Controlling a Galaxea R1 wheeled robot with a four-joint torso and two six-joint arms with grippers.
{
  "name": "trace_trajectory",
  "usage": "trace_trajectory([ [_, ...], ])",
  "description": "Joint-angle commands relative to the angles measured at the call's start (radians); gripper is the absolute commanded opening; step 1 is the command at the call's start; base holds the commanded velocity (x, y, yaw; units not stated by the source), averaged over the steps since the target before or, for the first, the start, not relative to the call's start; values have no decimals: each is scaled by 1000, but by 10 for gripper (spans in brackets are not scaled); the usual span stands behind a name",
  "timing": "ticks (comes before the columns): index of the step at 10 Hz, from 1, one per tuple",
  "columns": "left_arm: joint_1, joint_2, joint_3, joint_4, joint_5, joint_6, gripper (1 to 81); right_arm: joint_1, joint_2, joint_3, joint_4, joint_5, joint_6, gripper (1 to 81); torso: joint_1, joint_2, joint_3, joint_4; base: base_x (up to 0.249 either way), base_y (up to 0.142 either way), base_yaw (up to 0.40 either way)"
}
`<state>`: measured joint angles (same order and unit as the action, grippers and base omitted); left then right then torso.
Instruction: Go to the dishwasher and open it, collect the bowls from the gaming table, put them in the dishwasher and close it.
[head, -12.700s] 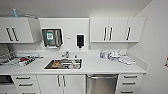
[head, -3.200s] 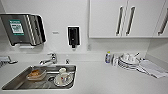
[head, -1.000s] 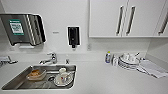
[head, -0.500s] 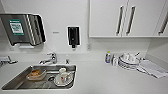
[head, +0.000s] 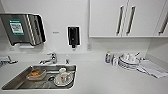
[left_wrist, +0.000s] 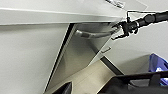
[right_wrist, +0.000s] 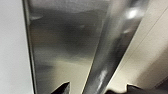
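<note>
The dishwasher (left_wrist: 82, 52) sat under the white counter (left_wrist: 50, 15), steel front between white cabinet doors. The right gripper (left_wrist: 123, 30) was at the end of its bar handle (left_wrist: 93, 34); honestly couldn't tell how open the claw was.

White worktop (head: 100, 80) with a steel sink (head: 15, 83) at near left, white wall cupboards (head: 107, 17) at far right, paper-towel dispenser (head: 22, 28) on the wall.
</note>
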<state>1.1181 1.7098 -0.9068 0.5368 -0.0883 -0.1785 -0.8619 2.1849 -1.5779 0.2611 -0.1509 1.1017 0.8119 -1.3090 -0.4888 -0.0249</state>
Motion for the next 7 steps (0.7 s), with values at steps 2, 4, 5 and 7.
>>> trace_trajectory([
  [2, -73, -45, 17, 18, 5, 8, 811, 100, 0, -39, 7, -56, 23, 811, 0, 0, 0, 0, 0, 0, 0],
  [4, -74, -42, 6, 14, 4, 8, 811, 76, 8, -75, 7, -59, 23, 811, 0, 0, 0, 0, 0, 0, 0],
  [5, -74, -36, -1, 11, 2, 8, 811, 66, 6, -88, 3, -59, 23, 811, 0, 0, 0, 0, 0, 0, 0],
  [7, -73, -28, -7, 9, 4, 7, 811, 40, 2, -102, -6, -64, 23, 811, 0, 0, 0, 0, 0, 0, 0],
])
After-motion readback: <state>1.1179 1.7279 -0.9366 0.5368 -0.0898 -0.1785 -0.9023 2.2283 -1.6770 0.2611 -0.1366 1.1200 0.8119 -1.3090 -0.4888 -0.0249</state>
